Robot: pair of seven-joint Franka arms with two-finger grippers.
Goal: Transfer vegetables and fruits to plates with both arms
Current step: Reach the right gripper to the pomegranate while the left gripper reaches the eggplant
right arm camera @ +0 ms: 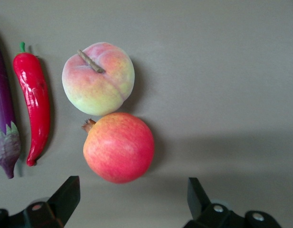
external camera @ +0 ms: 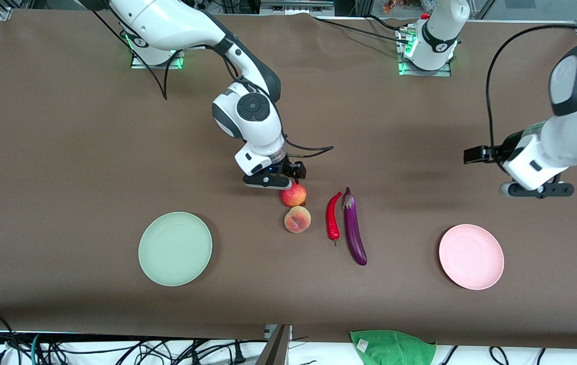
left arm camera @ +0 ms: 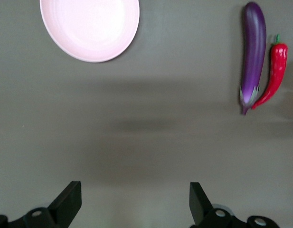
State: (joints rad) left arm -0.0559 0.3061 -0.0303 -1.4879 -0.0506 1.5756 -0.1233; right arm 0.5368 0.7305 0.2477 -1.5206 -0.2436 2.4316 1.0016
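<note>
Here, the right tool (right arm camera: 129,199), spread above the round deep-red crowned fruit (right arm camera: 118,147), should straddle it squarely, while the left tool (left arm camera: 135,202) moves spread over bare worktop (left arm camera: 151,128).

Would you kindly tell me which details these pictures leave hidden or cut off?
- Front view: the right gripper is partly masked by its own wrist above the red fruit.
- Left wrist view: the pink plate is clipped by the frame edge.
- Right wrist view: the eggplant is cut off at the edge.
</note>
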